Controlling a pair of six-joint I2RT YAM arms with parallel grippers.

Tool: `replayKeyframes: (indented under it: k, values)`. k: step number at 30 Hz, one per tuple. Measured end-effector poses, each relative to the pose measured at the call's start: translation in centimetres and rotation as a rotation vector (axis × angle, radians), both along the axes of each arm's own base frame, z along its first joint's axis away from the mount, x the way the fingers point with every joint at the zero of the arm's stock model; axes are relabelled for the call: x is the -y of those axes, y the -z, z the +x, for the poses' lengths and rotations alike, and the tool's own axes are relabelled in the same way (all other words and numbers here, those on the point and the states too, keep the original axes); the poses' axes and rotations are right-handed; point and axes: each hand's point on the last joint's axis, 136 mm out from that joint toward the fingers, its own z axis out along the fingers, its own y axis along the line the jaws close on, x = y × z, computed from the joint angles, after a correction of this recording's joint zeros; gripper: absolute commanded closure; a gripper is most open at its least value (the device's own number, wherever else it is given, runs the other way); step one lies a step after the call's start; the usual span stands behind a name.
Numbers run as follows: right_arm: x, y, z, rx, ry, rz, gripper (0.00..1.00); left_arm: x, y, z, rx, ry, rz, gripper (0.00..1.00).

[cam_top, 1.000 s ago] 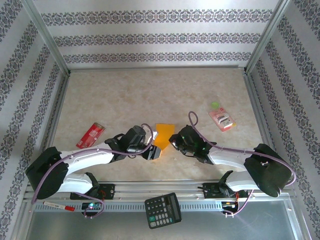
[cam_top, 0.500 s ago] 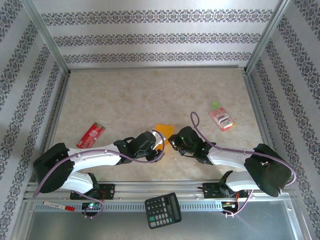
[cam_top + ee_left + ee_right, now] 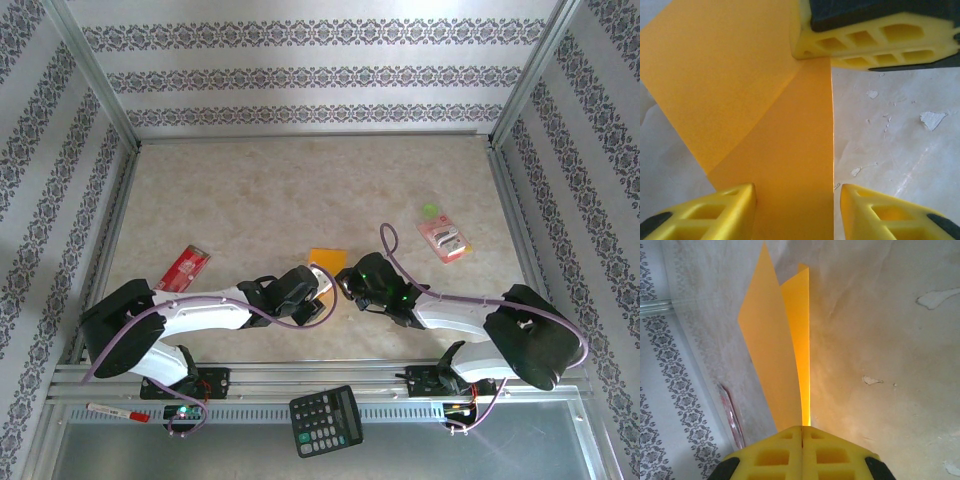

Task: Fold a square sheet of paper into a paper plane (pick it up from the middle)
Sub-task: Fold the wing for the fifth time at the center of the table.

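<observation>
Near edge: black calculator point(image 3: 325, 420) on the metal strip in front of the arm bases, white-and-red marker point(image 3: 116, 411) on the rail to its left. Both arms reach inward and meet at the middle of the table point(image 3: 300, 190). Left gripper point(image 3: 316, 294) is low over the surface. In its wrist view point(image 3: 797, 194) the yellow fingers point(image 3: 725, 210) are apart, with the paper sheet point(image 3: 765, 125) running between them. The left finger overlaps the paper's edge and the right finger sits clear of it over bare table. Can't tell whether either pad touches the paper. Right gripper point(image 3: 346, 281) faces it, just beside. Its wrist view point(image 3: 802, 432) shows the fingers pressed together, clamped on the sheet at a fold. From that pinch the paper point(image 3: 782, 350) rises in two layers that spread apart away from the tips. Left wrist view shows the right arm's fingers point(image 3: 875, 37) at one corner, a diagonal crease running away from them, and one straight edge lying on the table. From above, the orange paper point(image 3: 327, 260) pokes out just beyond both grippers, about table centre. Further out: red packet point(image 3: 181, 270) to the left, pink packet point(image 3: 445, 241) to the right, with a small green item point(image 3: 431, 210) just beyond it. All three are well apart from the paper.
</observation>
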Motion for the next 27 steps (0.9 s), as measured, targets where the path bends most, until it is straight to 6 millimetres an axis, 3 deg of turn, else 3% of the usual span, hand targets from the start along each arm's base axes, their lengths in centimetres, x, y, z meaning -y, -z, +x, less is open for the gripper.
replayKeyframes:
  k: [6,12,19,27]
  values:
    - [-0.02,0.32,0.01,-0.005,0.000,-0.005,1.00,-0.07,-0.07,0.18,0.008,-0.007,0.002,0.67]
    - [-0.14,0.21,0.11,-0.001,-0.001,0.000,1.00,-0.13,0.15,0.26,0.009,-0.011,0.009,0.69]
    - [-0.68,-0.13,-0.05,-0.001,-0.010,0.019,1.00,-0.35,0.53,0.45,0.013,-0.021,0.026,0.65]
    - [-0.81,-0.34,0.06,0.003,-0.006,0.031,1.00,-0.39,0.52,0.63,0.020,-0.031,0.028,0.77]
